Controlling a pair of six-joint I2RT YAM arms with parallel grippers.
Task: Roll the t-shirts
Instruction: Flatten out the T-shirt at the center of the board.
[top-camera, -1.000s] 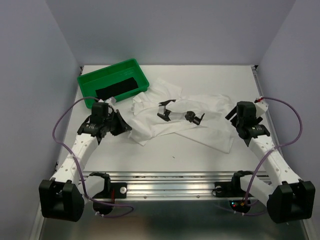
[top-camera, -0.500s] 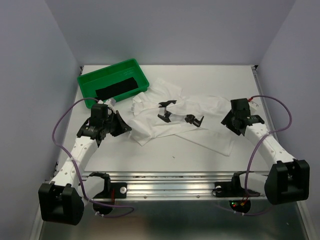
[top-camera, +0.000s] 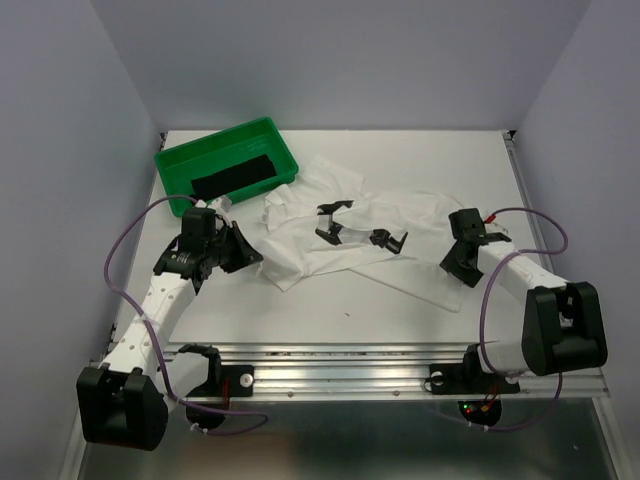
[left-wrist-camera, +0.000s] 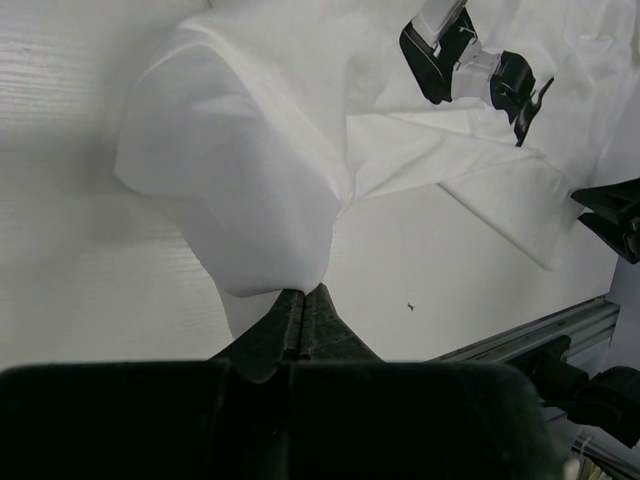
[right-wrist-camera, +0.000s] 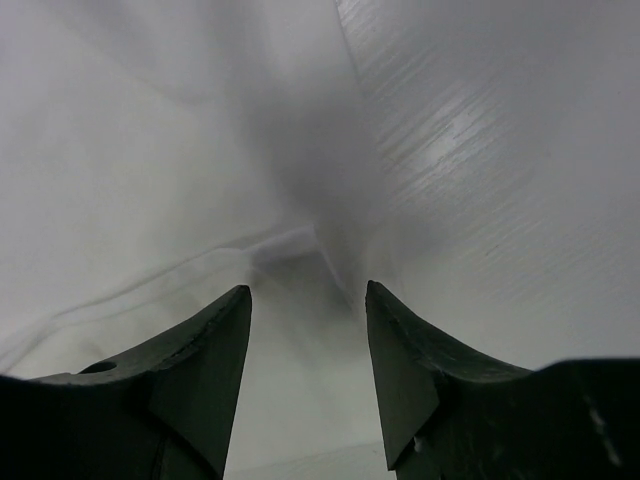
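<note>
Lavender walls enclose a white table (top-camera: 400, 150). Across its middle sprawls the white t-shirt (top-camera: 420, 215) with black printed marks, crumpled. The black t-shirt (top-camera: 235, 177) lies in the green tray (top-camera: 215, 143) at 11 o'clock. At the white shirt's 9 o'clock edge, the left gripper (left-wrist-camera: 303, 292) is pinched tight on a tented fold. At 4 o'clock, the right gripper (right-wrist-camera: 308, 290) has its 2 fingers apart, straddling the hem.

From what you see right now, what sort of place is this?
Probably a lab robot booth: plain walls enclose a white table, two arms are bolted to a metal rail at its near edge, and a white t-shirt lies on it.
</note>
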